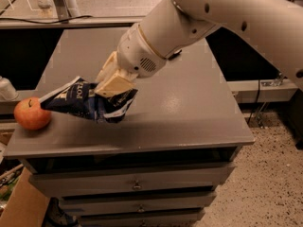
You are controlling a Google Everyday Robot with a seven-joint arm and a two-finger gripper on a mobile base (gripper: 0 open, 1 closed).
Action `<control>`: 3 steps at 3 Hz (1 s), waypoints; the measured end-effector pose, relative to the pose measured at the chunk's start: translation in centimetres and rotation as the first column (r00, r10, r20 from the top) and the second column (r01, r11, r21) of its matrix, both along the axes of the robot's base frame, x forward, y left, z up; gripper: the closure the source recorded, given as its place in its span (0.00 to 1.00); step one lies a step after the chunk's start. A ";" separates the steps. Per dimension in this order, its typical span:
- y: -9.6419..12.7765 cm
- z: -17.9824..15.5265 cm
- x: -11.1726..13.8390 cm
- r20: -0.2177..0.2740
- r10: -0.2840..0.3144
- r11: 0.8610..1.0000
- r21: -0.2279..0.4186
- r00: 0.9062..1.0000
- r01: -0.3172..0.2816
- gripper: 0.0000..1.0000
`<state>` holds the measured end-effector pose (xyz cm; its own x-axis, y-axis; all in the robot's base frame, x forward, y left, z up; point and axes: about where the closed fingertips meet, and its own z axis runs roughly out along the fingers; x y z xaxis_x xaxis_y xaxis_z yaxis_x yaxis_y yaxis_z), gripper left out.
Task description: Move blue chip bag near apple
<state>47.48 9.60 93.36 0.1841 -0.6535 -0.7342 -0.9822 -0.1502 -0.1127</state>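
The blue chip bag (85,100) is gripped between the closed fingers of the end effector (113,83), low over the front left of the grey desk (189,112). Its left corner is seen just beside the apple (31,115), which rests at the desk's left edge.

The white arm (246,18) slants down from the upper right of the frame, its thick wrist (151,41) angled toward the left. The tan end effector (112,85) sits left of centre, pointing down-left, fingers clamped on the blue chip bag (78,100).
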 end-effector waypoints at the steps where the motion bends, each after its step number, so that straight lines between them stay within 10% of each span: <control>1: 2.0 -1.2 -3.1 -0.024 0.068 0.998 0.003 0.997 -0.068 1.00; 3: 4.2 -2.8 -5.0 -0.012 0.118 0.993 -0.007 0.993 -0.118 1.00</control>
